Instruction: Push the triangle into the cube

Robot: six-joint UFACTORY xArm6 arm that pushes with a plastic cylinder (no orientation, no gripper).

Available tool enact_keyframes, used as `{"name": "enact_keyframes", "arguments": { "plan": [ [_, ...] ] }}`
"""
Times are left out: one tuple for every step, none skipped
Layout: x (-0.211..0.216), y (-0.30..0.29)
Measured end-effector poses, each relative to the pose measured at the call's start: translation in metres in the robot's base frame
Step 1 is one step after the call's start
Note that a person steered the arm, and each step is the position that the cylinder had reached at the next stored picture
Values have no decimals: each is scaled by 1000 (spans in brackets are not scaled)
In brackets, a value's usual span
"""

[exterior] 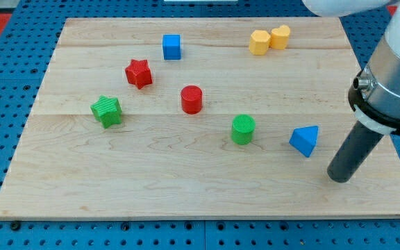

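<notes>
A blue triangle [305, 140] lies on the wooden board at the view's right, below centre. A blue cube [171, 46] stands near the view's top, left of centre, far from the triangle. My tip [339, 176] rests on the board just to the lower right of the triangle, a short gap away and not touching it. The dark rod rises from it up to the arm's grey body at the view's right edge.
A green cylinder [242, 129] stands left of the triangle. A red cylinder [192, 99], a red star [138, 73] and a green star [107, 110] lie further left. Two yellow blocks [269, 39] sit touching at the top right. The board's right edge [394, 156] is near my tip.
</notes>
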State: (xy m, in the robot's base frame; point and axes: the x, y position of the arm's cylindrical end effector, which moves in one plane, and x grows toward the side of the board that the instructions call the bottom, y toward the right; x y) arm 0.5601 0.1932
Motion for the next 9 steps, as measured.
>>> {"name": "enact_keyframes", "arguments": {
  "plan": [
    [-6, -12],
    [-13, -31],
    [-13, -34],
    [-1, -20],
    [-6, 13],
    [-42, -32],
    [-78, -45],
    [-121, -102],
    [-135, -169]
  ]
}}
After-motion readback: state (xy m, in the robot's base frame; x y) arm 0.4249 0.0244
